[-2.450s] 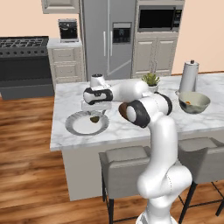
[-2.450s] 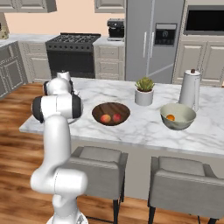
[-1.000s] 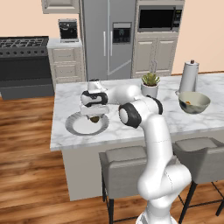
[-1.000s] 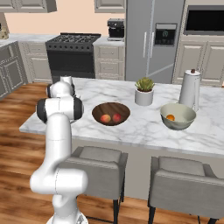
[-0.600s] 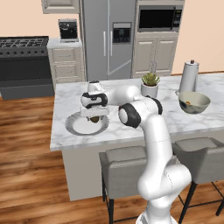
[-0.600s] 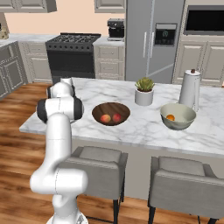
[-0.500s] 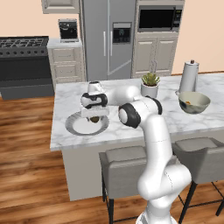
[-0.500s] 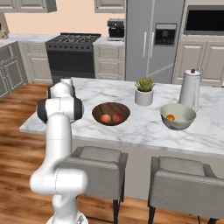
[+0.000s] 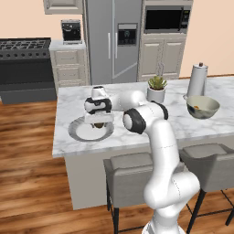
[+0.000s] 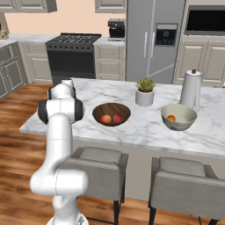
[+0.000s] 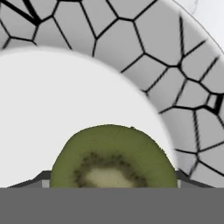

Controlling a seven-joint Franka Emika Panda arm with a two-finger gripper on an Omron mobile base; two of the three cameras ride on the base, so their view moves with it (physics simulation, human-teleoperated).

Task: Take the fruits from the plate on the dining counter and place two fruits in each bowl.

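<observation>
On the white marble dining counter [image 9: 68, 98] lies the ridged-rim plate [image 9: 75, 131], with one olive-green fruit [image 9: 98, 124] on it. My gripper [image 9: 98, 123] is down on the plate, its fingertips against both sides of that cut green fruit [image 11: 111, 157], which rests on the plate's white centre inside the silvery rim [image 11: 175, 87]. The dark brown bowl [image 10: 111, 114] holds a red-pink fruit [image 10: 106, 118] and a reddish-brown fruit [image 10: 117, 118]. The pale grey-green bowl [image 10: 178, 116] holds the orange fruit [image 10: 171, 117].
A small potted plant [image 9: 156, 89] and a tall white jug [image 9: 197, 80] stand toward the back of the counter. Two grey stools [image 9: 132, 167] are tucked under its front edge. The arm's elbow [image 9: 137, 121] hangs over the counter beside the plate.
The hand came down onto the plate and stayed there. In the last half second the jaws closed in from wide open onto the green fruit.
</observation>
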